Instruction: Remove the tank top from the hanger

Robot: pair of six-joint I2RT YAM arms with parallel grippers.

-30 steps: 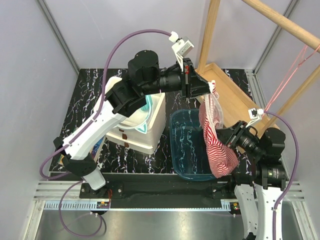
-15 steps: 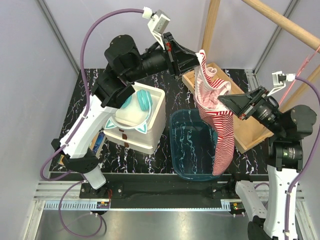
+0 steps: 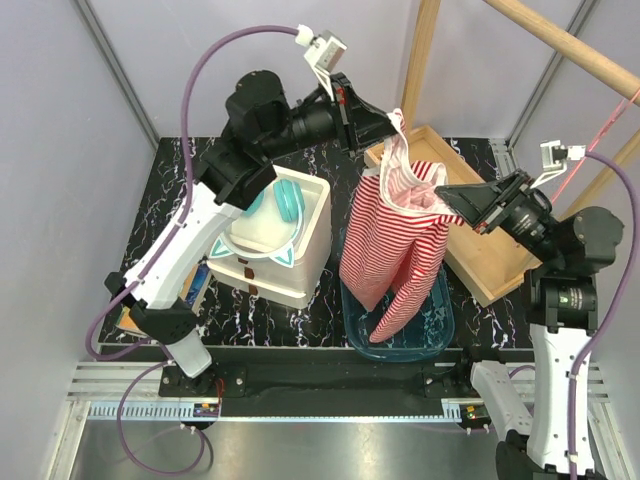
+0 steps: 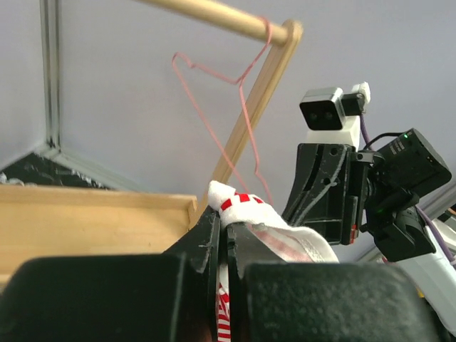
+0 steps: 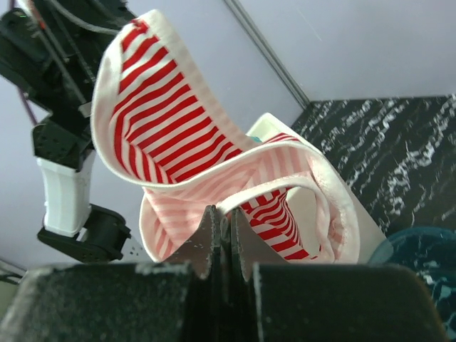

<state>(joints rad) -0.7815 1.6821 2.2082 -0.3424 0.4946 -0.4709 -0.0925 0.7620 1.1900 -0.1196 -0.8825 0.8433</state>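
Note:
The red-and-white striped tank top (image 3: 385, 245) hangs spread between my two grippers above the blue tub (image 3: 425, 320). My left gripper (image 3: 393, 122) is shut on one shoulder strap (image 4: 239, 203) at the top. My right gripper (image 3: 447, 197) is shut on the other strap edge (image 5: 278, 189). The garment's lower end droops into the tub. The thin pink wire hanger (image 4: 228, 107) hangs bare from the wooden pole (image 4: 214, 14), apart from the garment; a bit of it shows in the top view (image 3: 575, 150) at the right.
A white box (image 3: 275, 245) with teal items stands left of the tub. A shallow wooden tray (image 3: 480, 230) lies behind the garment. Wooden rack poles (image 3: 560, 45) cross the upper right. Grey walls close in the black marbled table (image 3: 180, 170).
The garment has swung left and opened out wide between both grippers. The right gripper rose from low beside the tub to the strap; the left gripper lifted and moved back.

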